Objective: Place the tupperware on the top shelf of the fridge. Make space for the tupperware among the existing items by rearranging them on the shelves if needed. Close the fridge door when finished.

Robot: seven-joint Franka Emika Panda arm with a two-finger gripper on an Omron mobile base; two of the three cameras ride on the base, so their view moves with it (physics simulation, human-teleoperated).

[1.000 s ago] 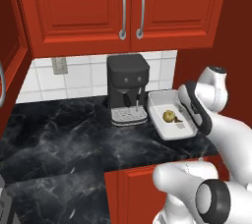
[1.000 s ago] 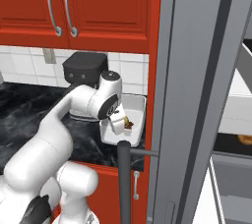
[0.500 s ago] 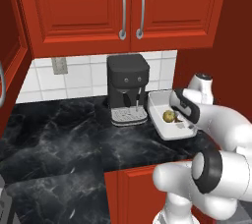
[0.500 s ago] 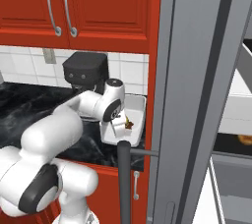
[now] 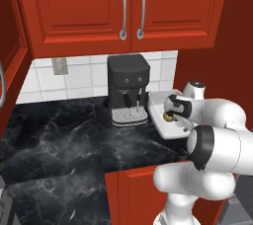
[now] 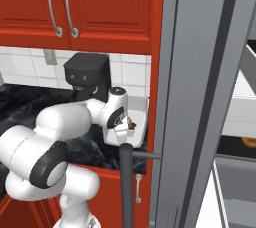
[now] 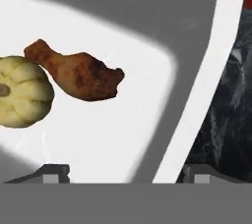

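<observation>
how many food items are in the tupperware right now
2. In the hand view, a pale garlic-like bulb lies on the tupperware floor, and a browned drumstick lies beside it, touching it. The arm may hide more.

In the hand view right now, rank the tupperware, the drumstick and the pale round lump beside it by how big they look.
1. Tupperware, largest, running past the picture's edges.
2. Brown drumstick.
3. Pale round lump, cut off at the edge, so its place against the drumstick is unsure.

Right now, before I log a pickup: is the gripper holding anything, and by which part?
Nothing held yet. The gripper is open, its fingertips straddling the tupperware side wall and rim, one inside, one over the counter.
</observation>
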